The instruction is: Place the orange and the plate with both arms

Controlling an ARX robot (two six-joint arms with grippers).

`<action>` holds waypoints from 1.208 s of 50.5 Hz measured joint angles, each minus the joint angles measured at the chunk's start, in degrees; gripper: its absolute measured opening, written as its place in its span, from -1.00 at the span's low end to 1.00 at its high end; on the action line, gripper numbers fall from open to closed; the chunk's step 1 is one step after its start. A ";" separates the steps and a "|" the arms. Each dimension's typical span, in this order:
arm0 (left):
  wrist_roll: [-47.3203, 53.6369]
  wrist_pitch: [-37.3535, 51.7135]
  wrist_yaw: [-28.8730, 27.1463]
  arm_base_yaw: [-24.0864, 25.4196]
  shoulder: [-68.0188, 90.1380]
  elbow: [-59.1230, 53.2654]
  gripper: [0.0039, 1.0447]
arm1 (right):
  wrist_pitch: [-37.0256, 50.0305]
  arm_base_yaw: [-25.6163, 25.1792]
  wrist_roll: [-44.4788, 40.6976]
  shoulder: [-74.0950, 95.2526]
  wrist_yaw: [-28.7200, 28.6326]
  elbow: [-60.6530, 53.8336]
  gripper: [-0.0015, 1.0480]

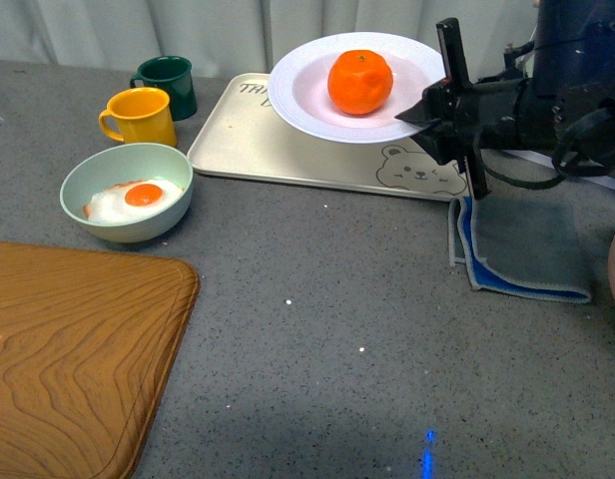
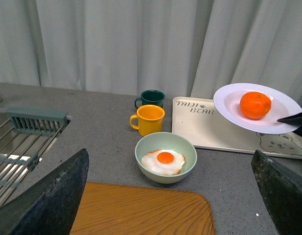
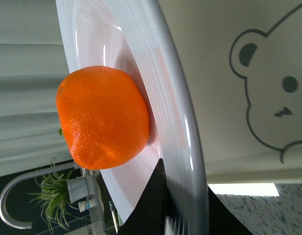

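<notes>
The orange (image 1: 360, 82) is sitting in the plate (image 1: 298, 102), which the right gripper (image 1: 427, 110) is holding by its right rim above the tray (image 1: 253, 140). Left of the tray, a bowl (image 1: 128, 228) is holding a fried egg (image 1: 136, 198), with a near mug (image 1: 141, 117) and a far mug (image 1: 170, 85) standing behind it.

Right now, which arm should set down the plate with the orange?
Right. The right end effector grips the plate by the rim, orange on it, over the tray. The left end effector hangs open, empty, far off.

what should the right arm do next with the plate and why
Probably lower it slowly, keeping it level: the right gripper pinches the plate by its rim above the tray, and the orange sits loose on it.
</notes>
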 joint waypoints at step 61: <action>0.00 0.00 0.00 0.00 0.00 0.00 0.88 | -21.27 3.02 -9.70 9.92 7.85 19.82 0.31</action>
